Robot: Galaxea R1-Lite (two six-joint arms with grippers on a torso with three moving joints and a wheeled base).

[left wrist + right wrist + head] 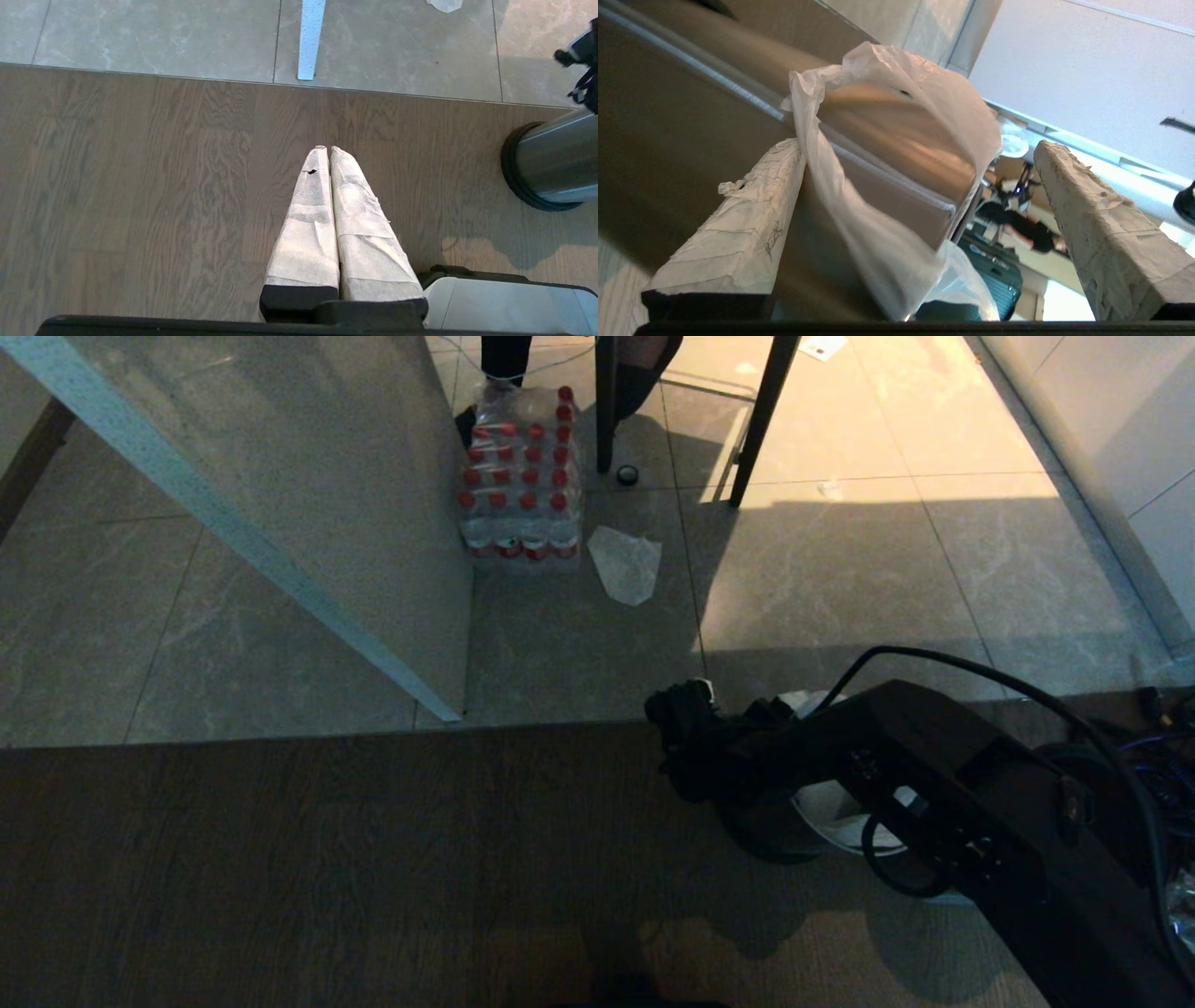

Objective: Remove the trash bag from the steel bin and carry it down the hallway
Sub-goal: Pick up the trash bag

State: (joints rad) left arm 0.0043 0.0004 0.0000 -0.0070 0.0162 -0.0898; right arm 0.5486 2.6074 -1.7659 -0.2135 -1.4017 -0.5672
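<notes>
The steel bin (556,163) stands on the wood floor, and in the head view my right arm covers most of the steel bin (758,835). The white trash bag (836,812) lines it. My right gripper (686,714) hangs over the bin's far rim. In the right wrist view a loop of the trash bag (896,121) rises between the wide-apart taped fingers (747,224) and touches one of them; my right gripper (915,149) is open. My left gripper (329,149) is shut on nothing, low over the wood floor to the bin's left.
A shrink-wrapped pack of red-capped bottles (520,485) and a flat white scrap (625,565) lie on the tiles ahead. A grey partition panel (280,504) stands at left, dark furniture legs (761,420) beyond. Cables (1167,737) bunch at far right.
</notes>
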